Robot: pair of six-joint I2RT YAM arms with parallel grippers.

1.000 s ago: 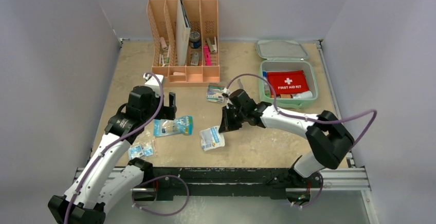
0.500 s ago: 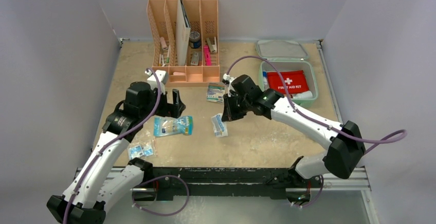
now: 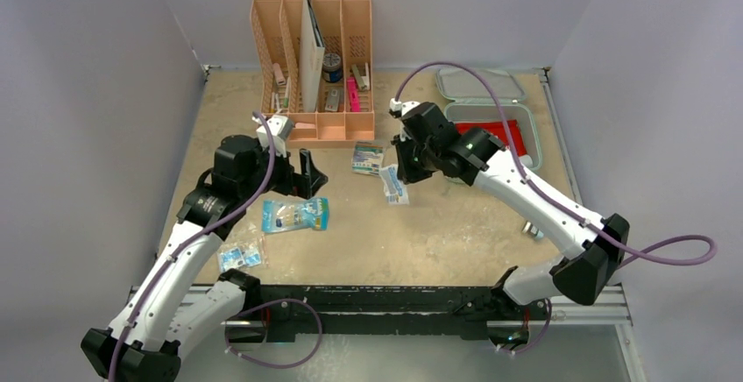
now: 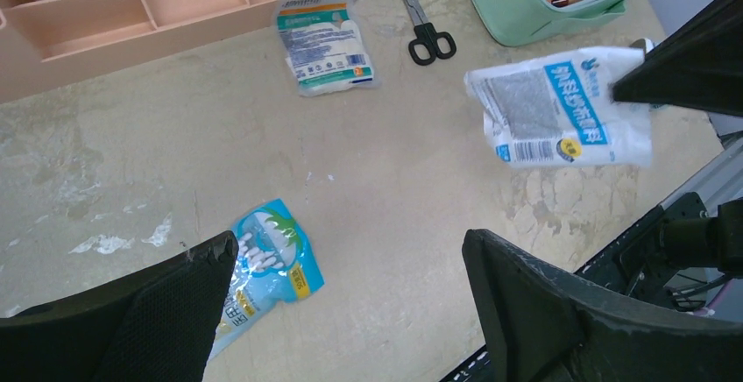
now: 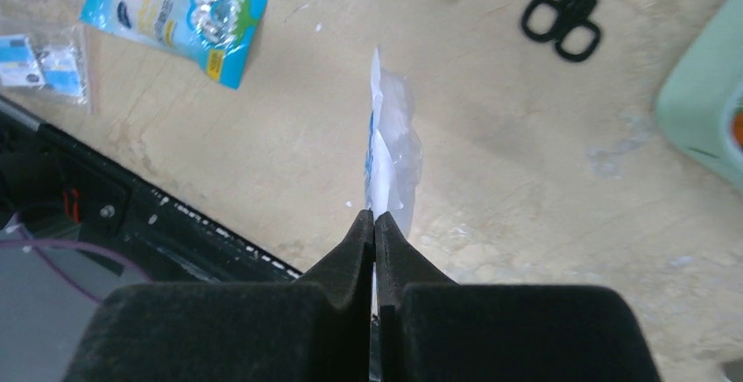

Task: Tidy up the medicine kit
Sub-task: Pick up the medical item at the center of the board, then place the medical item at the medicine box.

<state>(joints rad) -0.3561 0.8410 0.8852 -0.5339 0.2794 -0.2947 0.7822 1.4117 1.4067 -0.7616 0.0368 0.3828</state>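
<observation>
Worktop [image 3: 456, 233]: beige, speckled; carries everything below.
Organizer: peach-orange slotted plastic desk organizer [image 3: 357, 45], far-centre, upright. Not part of the job.
Kit: mint-green rounded-square plastic medicine kit [image 3: 535, 141], far-right corner of worktop, lid hinged open toward the back wall, red pouch [image 3: 504, 130] inside. Near-left part hidden by the R arm.
R tool [image 5: 374, 217]: clenched on a white-and-blue printed plastic packet [image 4: 561, 106], pinching one end; packet is up off the worktop.
L tool [image 4: 350, 268]: released, holds nothing, hovering over the left-centre worktop.
Held packet, axis: seen edge-on in R wrist view, long axis running straight out from the fingertips; flat face shows in L wrist view.
Key relation: kit lies to the R of the R tool and a bit farther back, near but not under it. R arm is much the nearer; L arm is well apart from the kit.
Loose packets: light-blue pack [image 3: 295, 215] just beside L tool; white pack w/ green print [image 3: 368, 159] near the organizer; small clear bag [image 3: 239, 255] near-left.
Scissors [image 5: 569, 18]: black-handled, flat on worktop just beside the kit's wall, closed.
Judgement: carry to the kit is probably under way, drop not yet made.
</observation>
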